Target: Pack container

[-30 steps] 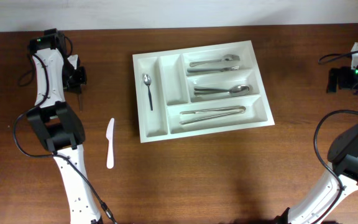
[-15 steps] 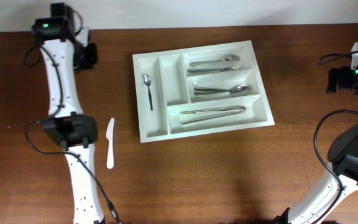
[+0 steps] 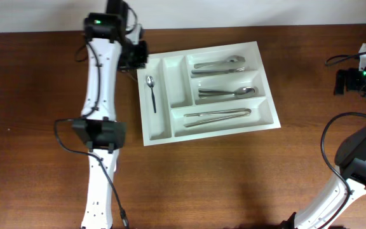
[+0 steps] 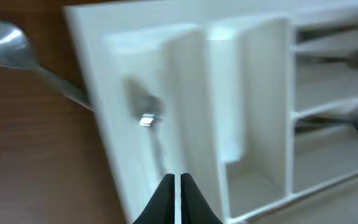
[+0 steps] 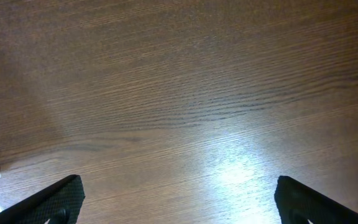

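Left hand [image 4: 176, 182] pinched shut, no load seen, at the far-left corner | large white five-compartment plastic cutlery tray [image 3: 175, 86] mid-counter [image 3: 234, 178], spreading to its 4 o'clock, long axis 9-to-3 | right hand [image 5: 179, 208] splayed open, well apart at 3 o'clock

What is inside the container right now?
In the container, one small spoon lies in the leftmost narrow slot; the next looks empty; the three long slots hold cutlery. The left end effector covers the far-left corner overhead.

Robot lab: cabled arms [image 3: 99, 76] over wooden table [image 3: 234, 178].
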`<action>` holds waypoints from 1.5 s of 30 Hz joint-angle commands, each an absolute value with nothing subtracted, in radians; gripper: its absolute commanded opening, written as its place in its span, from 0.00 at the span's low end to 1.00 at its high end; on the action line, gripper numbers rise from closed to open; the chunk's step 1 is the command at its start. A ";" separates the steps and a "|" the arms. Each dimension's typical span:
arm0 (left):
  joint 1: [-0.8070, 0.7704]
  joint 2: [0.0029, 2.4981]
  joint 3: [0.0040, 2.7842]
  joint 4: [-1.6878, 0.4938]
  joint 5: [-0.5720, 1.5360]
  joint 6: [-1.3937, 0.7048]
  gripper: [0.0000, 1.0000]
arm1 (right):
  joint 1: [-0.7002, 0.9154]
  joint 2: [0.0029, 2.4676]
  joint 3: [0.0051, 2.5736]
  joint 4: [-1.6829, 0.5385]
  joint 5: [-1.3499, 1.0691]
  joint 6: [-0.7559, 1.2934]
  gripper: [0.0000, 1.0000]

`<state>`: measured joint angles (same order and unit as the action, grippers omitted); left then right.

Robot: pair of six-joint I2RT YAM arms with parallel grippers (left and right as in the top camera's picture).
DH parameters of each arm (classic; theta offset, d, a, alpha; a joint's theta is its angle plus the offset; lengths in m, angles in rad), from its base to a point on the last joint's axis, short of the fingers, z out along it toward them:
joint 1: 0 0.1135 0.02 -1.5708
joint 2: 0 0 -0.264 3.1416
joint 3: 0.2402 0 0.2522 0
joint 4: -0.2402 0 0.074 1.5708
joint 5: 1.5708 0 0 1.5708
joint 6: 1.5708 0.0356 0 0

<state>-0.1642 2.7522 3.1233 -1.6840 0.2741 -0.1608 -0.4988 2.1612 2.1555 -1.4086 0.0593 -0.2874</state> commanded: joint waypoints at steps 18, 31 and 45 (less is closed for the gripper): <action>-0.136 2.564 3.136 -1.688 0.144 -0.162 0.78 | -0.505 2.167 2.149 -1.408 0.053 -0.276 0.99; -0.071 2.173 2.742 -1.688 0.034 -0.047 0.99 | -0.505 2.167 2.149 -1.408 0.053 -0.276 0.99; -0.030 1.779 1.753 -1.591 -0.046 -0.196 0.99 | -0.505 2.167 2.149 -1.408 0.053 -0.276 0.99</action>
<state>-0.0433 1.8423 1.8637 -1.6306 -0.0280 -0.1192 -0.4988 2.1612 2.1555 -1.4086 0.0593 -0.2867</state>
